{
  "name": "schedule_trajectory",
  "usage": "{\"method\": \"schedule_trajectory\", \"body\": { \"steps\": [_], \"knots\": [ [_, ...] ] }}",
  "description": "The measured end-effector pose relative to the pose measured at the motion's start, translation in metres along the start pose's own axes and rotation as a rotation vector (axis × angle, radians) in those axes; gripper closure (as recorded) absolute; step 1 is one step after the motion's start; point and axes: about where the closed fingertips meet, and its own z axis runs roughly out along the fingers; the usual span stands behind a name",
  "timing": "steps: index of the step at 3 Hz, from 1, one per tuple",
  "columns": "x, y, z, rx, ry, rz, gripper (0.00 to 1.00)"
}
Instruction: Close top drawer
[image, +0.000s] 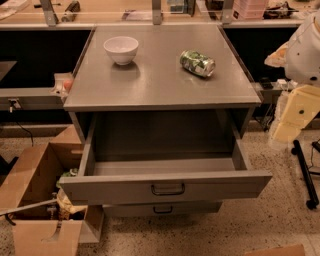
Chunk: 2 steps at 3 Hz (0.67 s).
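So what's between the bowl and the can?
Only bare cabinet top, in the camera view, between bowl and can. The gripper hangs at the frame's right edge.

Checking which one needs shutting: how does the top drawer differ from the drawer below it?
The top drawer is pulled far out, its inside exposed; the drawer below sits further in, only a strip of front showing. The top drawer's front looks wider than the drawer below's. Both are grey with a dark loop handle at centre. The gripper is at the right edge, beside the cabinet, touching neither.
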Motion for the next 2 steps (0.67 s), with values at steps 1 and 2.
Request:
{"method": "schedule_trajectory", "body": {
  "steps": [1,2],
  "knots": [
    [0.0,0.0,0.0,0.0,0.0,0.0,0.0],
    [0.0076,0.0028,0.0063,-0.003,-0.005,0.021,0.0]
  ]
}}
